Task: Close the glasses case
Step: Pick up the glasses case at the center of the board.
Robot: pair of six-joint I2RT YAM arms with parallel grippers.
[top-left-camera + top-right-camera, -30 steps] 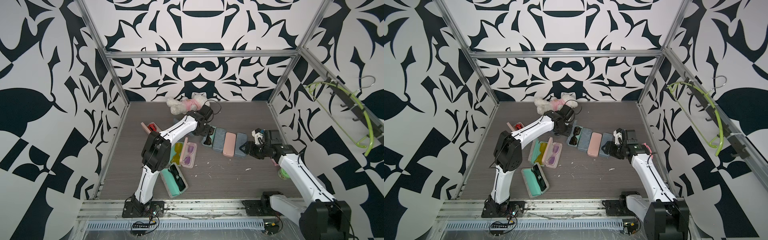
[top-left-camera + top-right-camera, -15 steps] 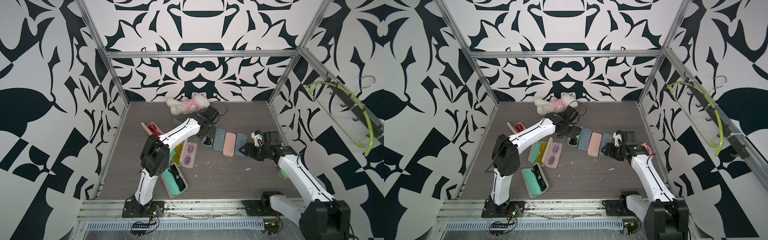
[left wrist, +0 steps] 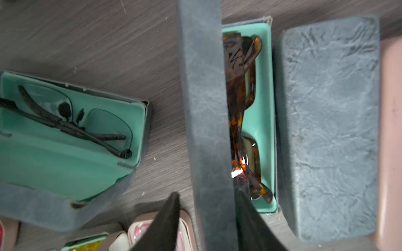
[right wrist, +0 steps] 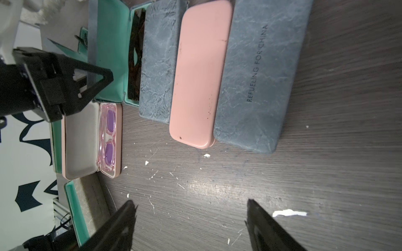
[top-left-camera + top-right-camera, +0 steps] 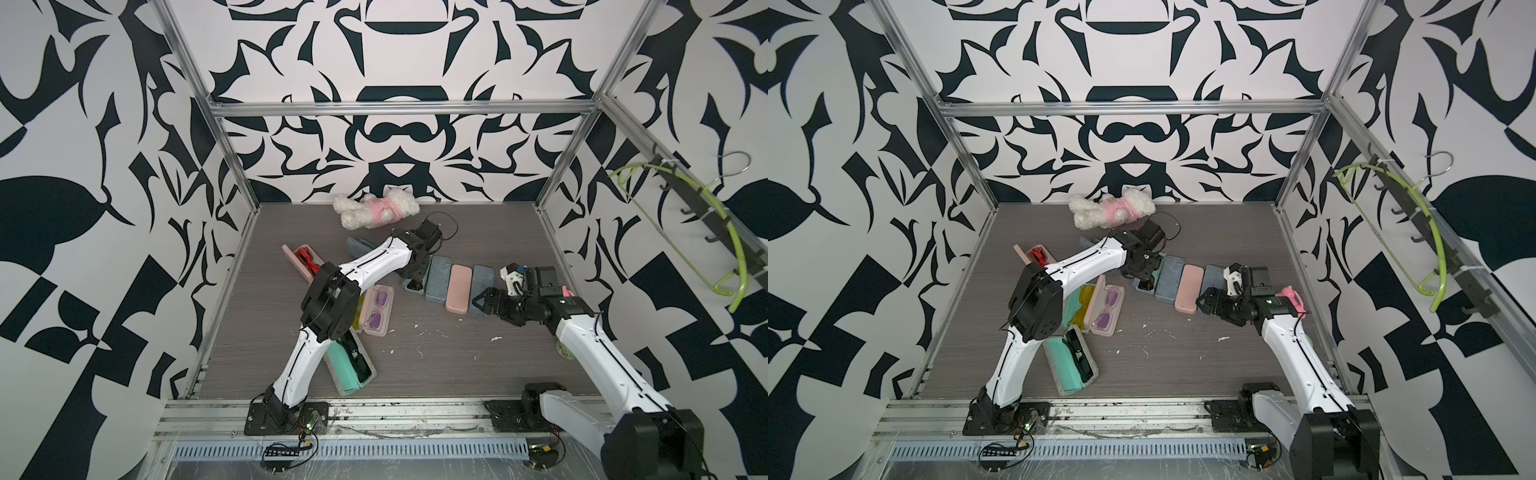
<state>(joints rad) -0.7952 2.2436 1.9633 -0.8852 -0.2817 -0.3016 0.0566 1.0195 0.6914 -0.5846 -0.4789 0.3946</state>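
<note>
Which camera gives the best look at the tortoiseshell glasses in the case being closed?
The left wrist view: the tortoiseshell glasses lie close and sharp on the teal lining, partly covered by the half-raised lid. The right wrist view shows a dark sliver; both top views only one end.

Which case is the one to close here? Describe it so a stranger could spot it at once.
In the middle of the table, four cases lie side by side in a row. Take the end case under the left pincer, farthest from the right arm. Unlike the shut grey case and pink case beside it, it is open, showing teal lining and tortoiseshell glasses.
</note>
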